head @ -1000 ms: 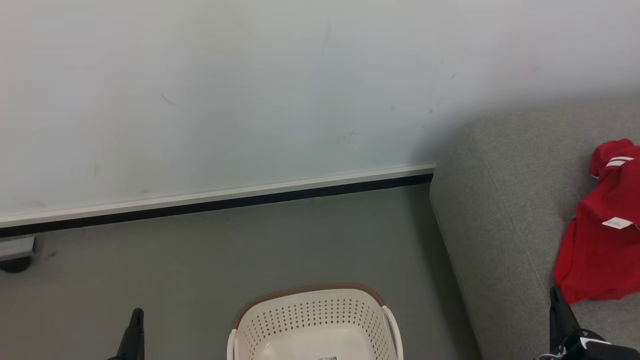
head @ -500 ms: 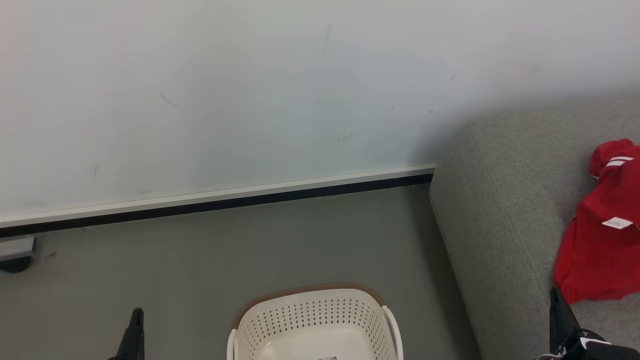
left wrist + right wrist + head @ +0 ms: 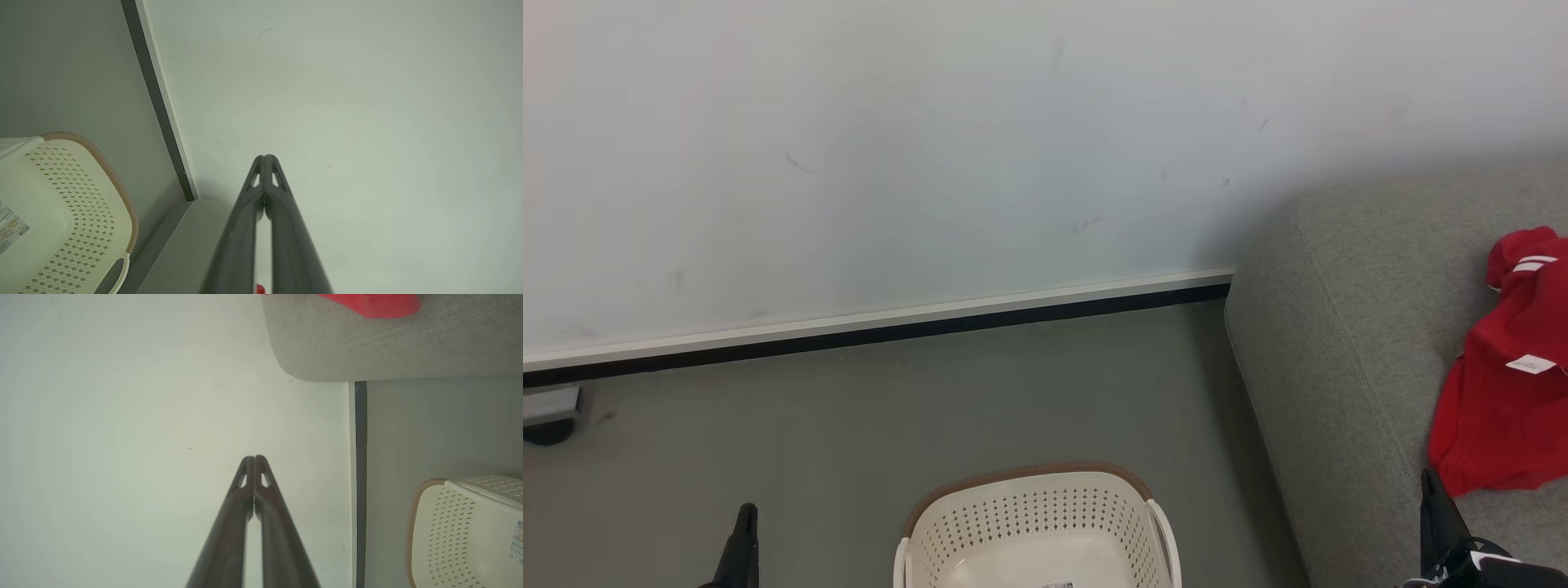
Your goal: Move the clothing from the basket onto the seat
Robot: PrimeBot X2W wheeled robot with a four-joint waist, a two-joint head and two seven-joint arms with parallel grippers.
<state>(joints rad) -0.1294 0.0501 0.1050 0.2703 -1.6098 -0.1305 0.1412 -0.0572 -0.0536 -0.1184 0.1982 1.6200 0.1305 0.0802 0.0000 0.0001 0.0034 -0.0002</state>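
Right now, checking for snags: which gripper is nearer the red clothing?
The right gripper: its shut tips show beside the clothing on the seat; the left gripper is beyond the basket.

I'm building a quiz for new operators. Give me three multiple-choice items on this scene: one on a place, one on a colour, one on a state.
1. Where does the clothing lie?
A. in the basket
B. on the seat
C. draped over the basket's rim

2. What colour is the basket's rim?
A. brown
B. blue
C. black

3. How is the right gripper?
A. wide open
B. shut, holding nothing
C. shut on the clothing

Answers:
1 B, the red fabric rests on the grey cushion.
2 A, a brown woven band edges the cream wall.
3 B, its fingertips meet with nothing between them.
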